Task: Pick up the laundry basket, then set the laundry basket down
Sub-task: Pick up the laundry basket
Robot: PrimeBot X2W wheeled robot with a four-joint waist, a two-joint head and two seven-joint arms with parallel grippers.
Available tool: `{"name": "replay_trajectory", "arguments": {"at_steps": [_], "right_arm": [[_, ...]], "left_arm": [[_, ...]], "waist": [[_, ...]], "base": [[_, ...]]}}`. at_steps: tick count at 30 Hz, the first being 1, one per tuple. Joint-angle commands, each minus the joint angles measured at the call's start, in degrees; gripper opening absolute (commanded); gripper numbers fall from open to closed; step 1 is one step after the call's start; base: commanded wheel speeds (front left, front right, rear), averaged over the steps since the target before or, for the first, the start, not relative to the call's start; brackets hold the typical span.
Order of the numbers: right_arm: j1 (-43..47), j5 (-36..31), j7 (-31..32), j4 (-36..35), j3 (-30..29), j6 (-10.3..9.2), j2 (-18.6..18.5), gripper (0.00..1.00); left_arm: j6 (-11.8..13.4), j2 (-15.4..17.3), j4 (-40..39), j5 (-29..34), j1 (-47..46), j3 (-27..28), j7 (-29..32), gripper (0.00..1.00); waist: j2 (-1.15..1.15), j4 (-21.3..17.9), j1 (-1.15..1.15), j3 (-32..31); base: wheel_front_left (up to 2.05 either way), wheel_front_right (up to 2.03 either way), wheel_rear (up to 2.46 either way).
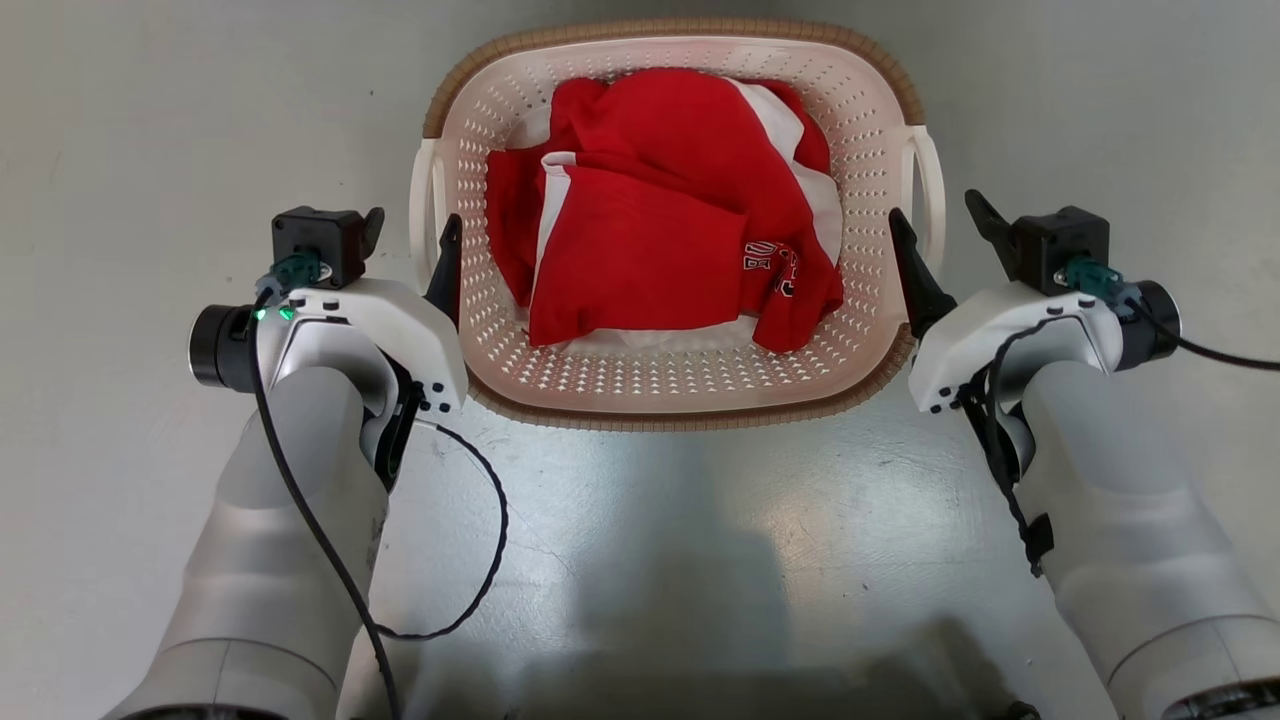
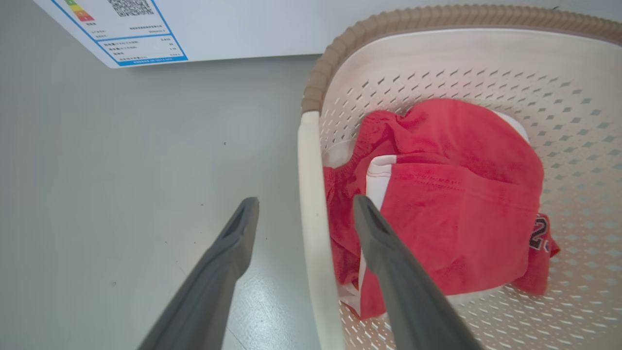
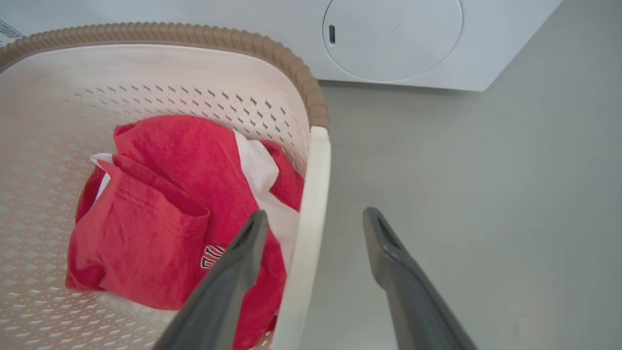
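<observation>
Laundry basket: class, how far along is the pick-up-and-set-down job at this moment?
Done: the left hand and right hand are placed, each open astride a side handle of the laundry basket. In hand: the grasp, not yet closed. Left: clamp both handles, lift the basket off the floor, then set it down.

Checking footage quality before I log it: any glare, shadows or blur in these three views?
Head view: bright glare on the floor before the basket, a dark shadow at the bottom edge. Left wrist view: even light, red clothes slightly washed-out and soft. Right wrist view: even light, no glare.
</observation>
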Motion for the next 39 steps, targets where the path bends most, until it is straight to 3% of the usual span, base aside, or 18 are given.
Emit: {"name": "replay_trajectory", "arguments": {"at_steps": [1, 15, 39], "right_arm": [[0.7, 0.7, -0.8, 0.3, 1.6, 0.35, 1.0, 1.0], [-6.4, 6.4, 0.0, 11.2, 7.6, 0.35, 1.0, 1.0], [-9.9, 13.9, 6.4, 14.7, 12.3, 0.35, 1.0, 1.0]], "left_arm": [[0.0, 1.7, 0.0, 0.2, 0.1, 0.7, -0.4, 1.0], [-1.1, 1.4, 9.5, -0.8, -6.2, -3.0, 0.0, 1.0], [-1.2, 2.2, 12.5, -5.4, -10.8, -11.4, 5.8, 1.0]], "waist": [[0.0, 0.1, 0.0, 0.2], [0.0, 0.6, 0.0, 0.8], [0.0, 0.2, 0.0, 1.6]], "base": [[0.0, 0.0, 0.0], [0.0, 0.0, 0.0], [0.0, 0.0, 0.0]]}}
